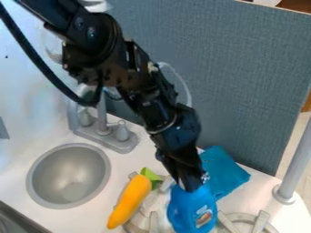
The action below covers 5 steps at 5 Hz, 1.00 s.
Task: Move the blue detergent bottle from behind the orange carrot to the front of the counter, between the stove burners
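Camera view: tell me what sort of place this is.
Probably a toy kitchen: a round grey sink basin and a faucet are set at the white counter, and what looks like an orange toy vegetable lies nearby. The room beyond is hard to judge.

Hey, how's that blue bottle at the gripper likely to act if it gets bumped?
The blue bottle looks like smooth plastic, so it's probably stiff but slightly slippery. With the gripper at its upper end, a bump there might tip it. Its opaque sides hide any contents, so its weight is hard to judge.
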### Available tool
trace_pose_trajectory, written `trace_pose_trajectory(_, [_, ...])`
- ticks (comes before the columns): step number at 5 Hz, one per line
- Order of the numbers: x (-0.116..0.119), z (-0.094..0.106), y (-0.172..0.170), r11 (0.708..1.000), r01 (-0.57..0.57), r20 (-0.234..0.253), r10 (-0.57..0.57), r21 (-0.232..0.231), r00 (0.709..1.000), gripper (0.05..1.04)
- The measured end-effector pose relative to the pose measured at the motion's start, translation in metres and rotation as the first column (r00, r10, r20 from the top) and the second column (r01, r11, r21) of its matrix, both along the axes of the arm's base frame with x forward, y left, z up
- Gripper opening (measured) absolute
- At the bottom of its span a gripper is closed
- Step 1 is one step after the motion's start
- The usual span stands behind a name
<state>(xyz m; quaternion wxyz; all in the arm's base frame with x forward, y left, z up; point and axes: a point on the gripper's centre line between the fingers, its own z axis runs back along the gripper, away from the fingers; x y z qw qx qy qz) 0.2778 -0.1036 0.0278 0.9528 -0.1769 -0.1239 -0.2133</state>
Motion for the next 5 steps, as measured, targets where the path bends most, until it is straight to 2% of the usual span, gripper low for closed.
trace_pose_trajectory(1, [-0.006,-0.003,-0.009,1.0,0.026,0.004,-0.026,0.01,1.0,0.513])
trace_pose_trajectory(2, [-0.011,-0.006,-0.01,1.0,0.011,-0.019,-0.01,0.012,1.0,0.513])
trace_pose_trajectory(3, [-0.013,-0.009,-0.007,1.0,-0.004,-0.023,0.005,0.029,1.0,0.513])
trace_pose_trajectory(4, [-0.018,-0.021,-0.007,0.997,0.019,-0.031,-0.017,0.073,0.999,0.513])
trace_pose_trajectory(5, [-0.023,-0.026,-0.005,0.996,0.016,-0.031,-0.013,0.088,0.999,0.513])
